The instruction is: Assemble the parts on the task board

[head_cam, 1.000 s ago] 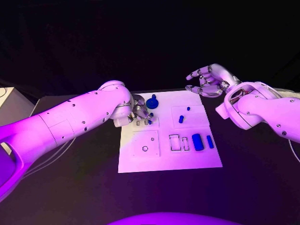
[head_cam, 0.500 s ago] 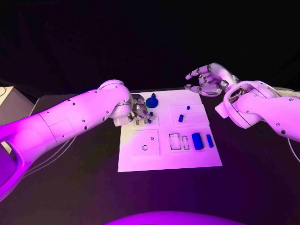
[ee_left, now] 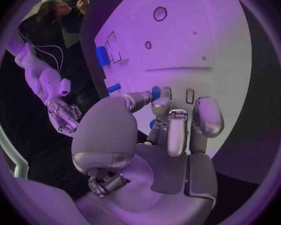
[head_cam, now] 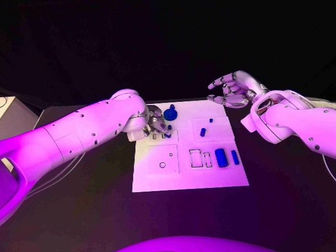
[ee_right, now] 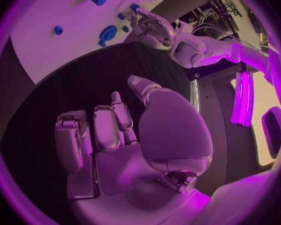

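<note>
Pinching small blue part (ee_left: 155, 91), left hand (ee_left: 172, 122); right hand (head_cam: 232, 90) empty.

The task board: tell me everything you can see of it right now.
The task board is a flat white rectangular plate lying on the black table, between the two arms. Its surface carries raised square panels with round holes and rectangular slots. Small blue parts sit on it: two oblong ones by the slots, smaller ones farther back, and a round one near the far left corner. The left hand reaches onto its left side there; the right hand hangs off its far right corner.
</note>
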Available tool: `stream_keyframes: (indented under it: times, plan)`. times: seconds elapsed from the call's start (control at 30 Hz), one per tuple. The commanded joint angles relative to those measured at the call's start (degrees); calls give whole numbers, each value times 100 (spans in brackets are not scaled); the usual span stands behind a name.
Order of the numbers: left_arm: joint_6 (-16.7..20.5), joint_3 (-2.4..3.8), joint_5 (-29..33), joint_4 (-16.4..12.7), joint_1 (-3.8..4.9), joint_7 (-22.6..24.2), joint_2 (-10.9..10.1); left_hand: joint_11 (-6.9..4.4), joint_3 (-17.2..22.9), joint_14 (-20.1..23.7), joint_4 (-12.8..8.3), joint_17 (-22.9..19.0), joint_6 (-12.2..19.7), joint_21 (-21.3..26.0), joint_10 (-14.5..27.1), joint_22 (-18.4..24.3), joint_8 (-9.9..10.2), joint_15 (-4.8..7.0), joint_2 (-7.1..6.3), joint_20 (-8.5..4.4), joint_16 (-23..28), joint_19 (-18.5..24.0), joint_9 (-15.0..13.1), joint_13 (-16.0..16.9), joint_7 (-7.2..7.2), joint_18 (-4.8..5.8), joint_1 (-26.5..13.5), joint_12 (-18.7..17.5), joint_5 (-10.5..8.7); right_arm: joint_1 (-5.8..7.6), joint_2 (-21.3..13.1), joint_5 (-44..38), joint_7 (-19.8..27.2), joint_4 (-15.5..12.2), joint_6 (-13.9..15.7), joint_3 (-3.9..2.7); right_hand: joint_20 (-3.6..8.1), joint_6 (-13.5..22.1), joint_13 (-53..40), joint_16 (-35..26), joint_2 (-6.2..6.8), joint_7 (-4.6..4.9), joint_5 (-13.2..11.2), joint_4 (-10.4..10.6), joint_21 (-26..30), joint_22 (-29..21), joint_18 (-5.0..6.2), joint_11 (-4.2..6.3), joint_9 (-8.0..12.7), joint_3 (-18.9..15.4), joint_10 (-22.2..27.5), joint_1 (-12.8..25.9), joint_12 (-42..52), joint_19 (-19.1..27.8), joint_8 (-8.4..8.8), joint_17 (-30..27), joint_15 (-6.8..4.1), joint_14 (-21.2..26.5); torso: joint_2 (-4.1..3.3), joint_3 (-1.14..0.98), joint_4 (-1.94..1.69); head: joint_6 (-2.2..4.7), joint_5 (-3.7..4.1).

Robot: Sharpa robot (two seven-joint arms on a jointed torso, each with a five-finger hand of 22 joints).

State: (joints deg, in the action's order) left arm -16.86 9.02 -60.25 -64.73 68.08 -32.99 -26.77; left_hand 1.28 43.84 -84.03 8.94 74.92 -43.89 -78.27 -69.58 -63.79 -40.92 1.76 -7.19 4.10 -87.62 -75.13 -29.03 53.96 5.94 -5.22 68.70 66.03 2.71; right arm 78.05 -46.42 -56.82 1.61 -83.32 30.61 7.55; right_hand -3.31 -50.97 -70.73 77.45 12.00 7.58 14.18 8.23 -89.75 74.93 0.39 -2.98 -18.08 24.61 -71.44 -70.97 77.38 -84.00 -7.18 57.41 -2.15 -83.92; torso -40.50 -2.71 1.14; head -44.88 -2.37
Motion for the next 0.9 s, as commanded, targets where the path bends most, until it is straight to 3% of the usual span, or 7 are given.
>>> stream_keyframes:
  times: [0.03, 0.23, 0.37, 0.4, 0.53, 0.73, 0.9]
  plan:
    - [-37, -1, 193, 1, 0, 85, 2, -26, 547, -434, -455, 1037, -26, 32, 94, -1, -315, 64, 41, -20, 24, 38, -335, -305, -47, -11, -107, -255, 22, -9, 7, -40, -9, 13, -86, -3, -59, -10, -1, -3, -33, 34, -57, 30, -25, 1507, -39, -13, -12, 29, 29, 88, -25, -600, 42, -6, 53, -22, 3, 4, -9, -5, 11]
    - [69, -3, 408, -24, -1, 105, -39, -57, 872, -447, -655, 1069, -41, 0, 0, -59, -460, 92, 18, -42, 9, 8, -533, -370, -75, -1, -255, -325, 60, -14, 8, -35, -22, 23, -98, -2, -59, -10, -1, -3, -33, 34, -57, 30, -25, 1507, -39, -13, -12, 29, 29, 88, -25, -600, 42, -6, 53, -22, 2, 3, -10, -8, -8]
    - [141, -3, 609, -73, -1, 97, -103, -85, 1059, -465, -776, 1114, -93, -30, -82, -109, -529, 120, -54, -67, -13, -22, -665, -383, -105, 6, -449, -342, 402, -17, -3, -34, -27, 23, -101, -2, -59, -11, 6, -6, -34, 34, -66, 32, -25, 1507, -39, -13, -12, 29, 35, 92, -29, -600, 43, -12, 54, -21, 0, -1, -6, -5, -24]
    - [175, -3, 645, -97, -1, 95, -129, -95, 1093, -474, -813, 1138, -118, -40, -109, -127, -549, 131, -82, -76, -27, -32, -706, -382, -117, 9, -515, -343, 594, -17, -7, -34, -28, 24, -101, -2, -59, -11, 6, -6, -34, 34, -66, 32, -25, 1507, -39, -13, -12, 29, 35, 92, -29, -600, 43, -12, 54, -21, -1, -4, -6, -5, -30]
    - [285, -2, 706, -193, -1, 91, -225, -112, 1122, -481, -860, 1155, -142, -45, -111, -134, -561, 145, -104, -89, -34, -37, -755, -445, -133, 10, -594, -395, 746, -18, -19, -33, -33, 29, -104, -2, -59, -11, 6, -6, -34, 34, -66, 32, -25, 1507, -39, -13, -12, 29, 35, 92, -29, -600, 43, -12, 54, -21, 5, -8, -7, -12, -34]
    - [426, 0, 744, -391, 0, 88, -403, -159, 1139, -493, -963, 1192, -265, -75, -215, -195, -533, 185, -176, -124, -50, -75, -824, -525, -181, 20, -740, -496, 1180, -19, -38, -33, -44, 32, -110, -2, -59, -11, 6, -6, -34, 34, -66, 32, -25, 1507, -39, -13, -12, 29, 35, 92, -29, -600, 43, -12, 54, -21, 7, -9, -16, -9, -46]
    - [518, -2, 747, -474, 0, 102, -493, -215, 1054, -523, -995, 1279, -444, -159, -434, -366, -504, 226, -227, -159, -100, -183, -866, -392, -245, 54, -862, -416, 1560, -19, -53, -35, -55, 32, -116, -1, -59, -11, 6, -6, -34, 34, -66, 32, -25, 1507, -39, -13, -12, 29, 35, 92, -29, -600, 43, -12, 54, -21, -1, -8, -9, -5, -61]
